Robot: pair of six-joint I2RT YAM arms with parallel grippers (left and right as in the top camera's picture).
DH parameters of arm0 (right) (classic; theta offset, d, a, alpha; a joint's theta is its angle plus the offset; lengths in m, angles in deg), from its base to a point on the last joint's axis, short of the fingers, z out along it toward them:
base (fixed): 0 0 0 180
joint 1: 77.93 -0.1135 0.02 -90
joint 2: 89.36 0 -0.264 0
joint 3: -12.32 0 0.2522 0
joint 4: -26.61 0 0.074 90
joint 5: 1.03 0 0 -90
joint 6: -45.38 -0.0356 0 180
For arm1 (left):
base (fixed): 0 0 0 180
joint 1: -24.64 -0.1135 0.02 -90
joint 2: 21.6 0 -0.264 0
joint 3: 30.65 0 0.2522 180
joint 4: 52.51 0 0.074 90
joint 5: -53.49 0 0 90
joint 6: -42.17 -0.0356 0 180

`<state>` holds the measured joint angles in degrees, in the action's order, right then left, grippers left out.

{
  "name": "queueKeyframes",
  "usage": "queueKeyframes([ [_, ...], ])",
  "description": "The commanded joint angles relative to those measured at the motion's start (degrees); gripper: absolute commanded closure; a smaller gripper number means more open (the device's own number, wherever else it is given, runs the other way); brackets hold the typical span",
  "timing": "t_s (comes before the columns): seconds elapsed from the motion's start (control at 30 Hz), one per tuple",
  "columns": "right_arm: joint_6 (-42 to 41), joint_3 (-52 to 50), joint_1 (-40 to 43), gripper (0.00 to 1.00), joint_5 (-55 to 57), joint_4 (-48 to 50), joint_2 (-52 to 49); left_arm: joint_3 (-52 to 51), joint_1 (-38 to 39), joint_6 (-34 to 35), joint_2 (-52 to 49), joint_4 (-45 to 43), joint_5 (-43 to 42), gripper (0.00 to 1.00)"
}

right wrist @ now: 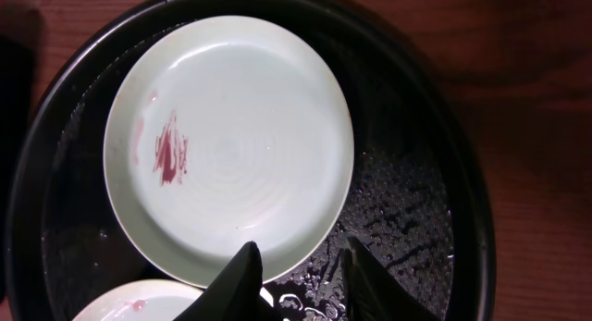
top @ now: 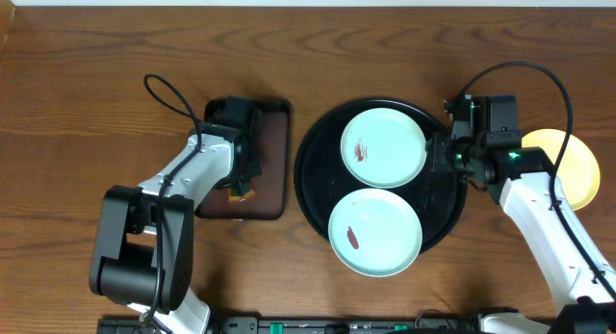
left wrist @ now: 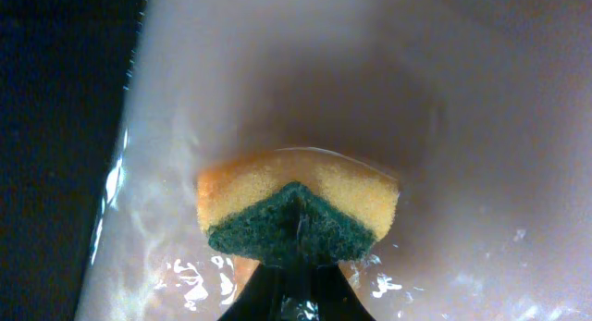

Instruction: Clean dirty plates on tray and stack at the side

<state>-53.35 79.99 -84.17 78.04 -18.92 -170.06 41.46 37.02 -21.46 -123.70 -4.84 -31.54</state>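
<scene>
Two pale mint plates lie on the round black tray [top: 313, 175]. The far plate [top: 383, 146] [right wrist: 231, 145] and the near plate [top: 375, 231] [right wrist: 139, 305] each carry a reddish smear. A pale yellow plate [top: 570, 170] rests on the bare wood at the right, partly under my right arm. My right gripper [top: 439, 153] [right wrist: 303, 252] stands open at the far plate's right rim, one finger over the plate and the other over the wet tray [right wrist: 416, 219]. My left gripper [top: 243, 183] [left wrist: 296, 289] is shut on a yellow-and-green sponge [left wrist: 296, 210] over the small brown tray.
A rectangular dark-brown tray [top: 274, 166] [left wrist: 444, 99] lies left of the black tray, with water on it. A cable loops above the left arm [top: 168, 93]. The table's far edge runs along the top.
</scene>
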Motion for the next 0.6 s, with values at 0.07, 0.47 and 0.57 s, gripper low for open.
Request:
queueKeyframes([
  [0.07,-0.6,0.7,-0.4,0.72,-0.5,0.2,0.8,0.8,0.1,0.5,3.2,2.2,-4.8,0.61],
  [0.47,-0.6,0.7,-0.4,0.72,-0.5,0.3,0.9,0.6,0.1,0.5,1.1,0.9,-3.9,0.51],
  [0.57,-0.6,0.7,-0.4,0.72,-0.5,0.2,0.9,0.6,0.1,0.5,0.7,0.9,-3.9,0.55],
])
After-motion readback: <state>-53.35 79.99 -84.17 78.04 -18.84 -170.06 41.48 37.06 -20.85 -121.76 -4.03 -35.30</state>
